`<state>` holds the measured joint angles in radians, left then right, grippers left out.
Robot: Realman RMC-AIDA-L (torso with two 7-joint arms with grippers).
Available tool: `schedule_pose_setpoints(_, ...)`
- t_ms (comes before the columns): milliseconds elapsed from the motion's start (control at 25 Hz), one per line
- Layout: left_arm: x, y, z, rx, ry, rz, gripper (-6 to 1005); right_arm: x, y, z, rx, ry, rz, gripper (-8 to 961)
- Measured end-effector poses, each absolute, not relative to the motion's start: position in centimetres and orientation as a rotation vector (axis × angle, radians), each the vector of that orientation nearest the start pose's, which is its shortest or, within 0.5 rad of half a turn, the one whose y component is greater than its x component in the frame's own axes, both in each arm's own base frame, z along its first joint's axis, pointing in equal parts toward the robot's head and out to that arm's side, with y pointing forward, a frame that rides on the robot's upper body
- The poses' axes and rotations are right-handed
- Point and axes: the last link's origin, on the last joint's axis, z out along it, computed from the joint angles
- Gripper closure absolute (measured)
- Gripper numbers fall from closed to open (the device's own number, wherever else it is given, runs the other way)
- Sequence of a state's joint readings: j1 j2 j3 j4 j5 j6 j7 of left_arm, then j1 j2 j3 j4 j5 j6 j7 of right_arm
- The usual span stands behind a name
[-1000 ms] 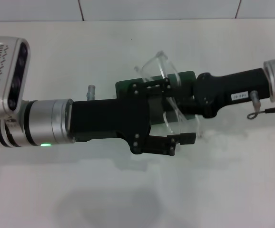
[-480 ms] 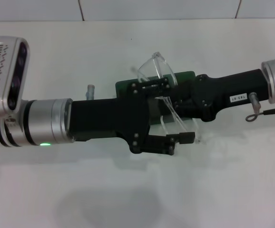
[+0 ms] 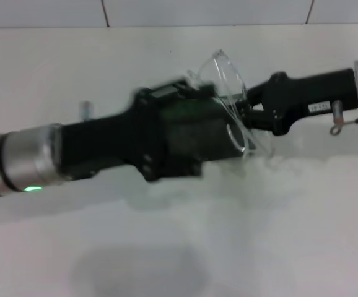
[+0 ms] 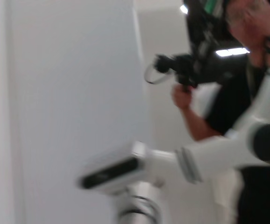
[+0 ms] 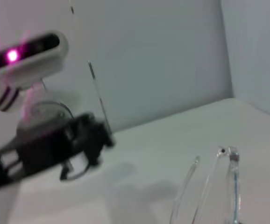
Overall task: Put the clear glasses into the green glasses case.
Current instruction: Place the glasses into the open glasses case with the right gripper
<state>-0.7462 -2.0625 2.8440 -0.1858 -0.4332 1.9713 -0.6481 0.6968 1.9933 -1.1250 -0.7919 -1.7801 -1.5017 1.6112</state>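
Observation:
The clear glasses (image 3: 227,79) hang tilted in the air right of centre, and my right gripper (image 3: 246,115) is shut on them from the right. In the right wrist view their thin clear arms (image 5: 226,186) show close up above the white table. The green glasses case (image 3: 197,124) shows as a dark green patch just left of the glasses, mostly covered by my left gripper (image 3: 166,133). That gripper reaches in from the left and is blurred by motion. It also appears close by in the right wrist view as the dark left gripper (image 5: 74,147).
The white table (image 3: 185,247) spreads out in front of both arms, with a tiled wall (image 3: 204,11) behind it. In the left wrist view a person (image 4: 228,93) stands beyond a white robot arm (image 4: 209,156).
The left arm has swung up and to the left and is now blurred. The right gripper has shifted the glasses slightly to the right.

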Motion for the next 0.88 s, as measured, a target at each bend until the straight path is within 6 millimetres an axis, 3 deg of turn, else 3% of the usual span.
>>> schedule_pose_setpoints(200, -23.5, 29.3, 0.5, -2.326, -0.081, -1.422, 183, 13.2, 37.4, 0.5, -2.991, 0.042, 0.284, 829)
schedule_pose_setpoints(440, -27.7, 30.2, 3.4, -2.022, -0.379, -1.353, 183, 10.5, 37.2, -2.4, -2.934, -0.201, -0.162, 824)
schedule_pose_setpoints(640, -29.5, 31.8, 3.1, -1.953, -0.545, -1.233, 183, 9.3, 37.2, -4.8, -2.807, -0.371, -0.416, 821)
schedule_pose_setpoints(880, -30.0, 33.1, 1.8, -1.945, -0.636, -1.139, 183, 9.5, 36.7, -7.0, -2.716, -0.524, -0.546, 816)
